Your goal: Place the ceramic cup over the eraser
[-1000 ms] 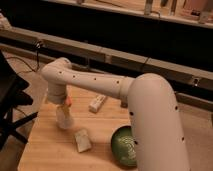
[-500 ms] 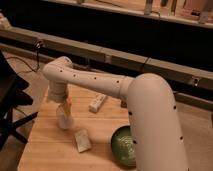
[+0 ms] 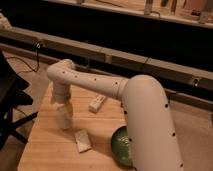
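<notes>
1. Two-finger gripper [image 3: 64,106]: hangs at the end of the white arm and points down over the left half of the tabletop. Its lower end meets the top of the cup. Whether the jaws are open or closed on the cup cannot be told.
2. Pale, tall ceramic cup [image 3: 65,121]: stands upright on the left-centre of the tabletop, directly beneath the gripper.
3. White oblong eraser-like block [image 3: 97,103]: lies flat on the tabletop to the right of the cup, farther back, and apart from it.
4. Small pale wedge-shaped lump [image 3: 82,141]: lies on the tabletop in front of the cup and slightly to its right, near it but not touching.
5. Round green bowl [image 3: 120,147]: sits at the right front of the tabletop, its right side hidden behind the arm.
6. Light wooden tabletop [image 3: 45,150]: carries items 2 to 5.
7. White rounded arm with dark dots [image 3: 145,115]: fills the right foreground and reaches left to the gripper.
8. Black chair [image 3: 10,95]: stands at the left edge, beside the tabletop.
9. Grey horizontal rail [image 3: 100,50]: runs behind the tabletop.
</notes>
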`<state>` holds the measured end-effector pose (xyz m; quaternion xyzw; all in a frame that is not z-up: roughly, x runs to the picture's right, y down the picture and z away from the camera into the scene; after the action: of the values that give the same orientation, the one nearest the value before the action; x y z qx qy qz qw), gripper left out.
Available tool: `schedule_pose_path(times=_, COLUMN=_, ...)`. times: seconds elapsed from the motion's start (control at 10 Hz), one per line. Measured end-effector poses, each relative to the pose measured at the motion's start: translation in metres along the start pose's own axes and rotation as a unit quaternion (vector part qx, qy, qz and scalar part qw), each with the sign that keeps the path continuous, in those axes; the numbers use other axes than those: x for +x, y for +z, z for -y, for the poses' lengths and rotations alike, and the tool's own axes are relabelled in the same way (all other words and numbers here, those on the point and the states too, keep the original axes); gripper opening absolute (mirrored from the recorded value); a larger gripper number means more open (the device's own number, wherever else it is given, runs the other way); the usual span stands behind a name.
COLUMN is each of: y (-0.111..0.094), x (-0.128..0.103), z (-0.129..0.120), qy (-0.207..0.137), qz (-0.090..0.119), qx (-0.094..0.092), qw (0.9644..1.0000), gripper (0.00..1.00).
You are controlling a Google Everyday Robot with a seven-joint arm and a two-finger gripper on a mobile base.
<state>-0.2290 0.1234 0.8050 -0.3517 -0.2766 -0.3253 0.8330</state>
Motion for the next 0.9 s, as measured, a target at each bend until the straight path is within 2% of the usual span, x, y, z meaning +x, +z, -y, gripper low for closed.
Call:
schedule_pose_path(times=0.1, y=0.003, x=0.0, z=0.0, qy=0.0, qz=0.004, qx=-0.002, qw=1.0, gripper=0.64)
schedule_pose_path(times=0.3, y=0.007, x=-0.003, z=0.001, qy=-0.003, qz=0.008, qx=-0.008, qw=0.9999, gripper=0.39)
schedule_pose_path(times=0.5, y=0.005, x=-0.006, z=0.0, qy=-0.007, qz=0.005, qx=-0.008, qw=0.9999, gripper=0.17)
schedule_pose_path(times=0.6, y=-0.005, x=-0.009, z=0.001, qy=-0.008, qz=0.006, qx=0.003, qw=0.9999, gripper=0.07)
schedule_pose_path(times=0.7, y=-0.024, x=-0.013, z=0.001, qy=-0.009, qz=0.008, qx=0.02, qw=0.9997, gripper=0.0)
schedule_pose_path(times=0.9, y=-0.058, x=-0.02, z=0.002, qy=-0.012, qz=0.009, qx=0.044, qw=0.9989, gripper=0.0)
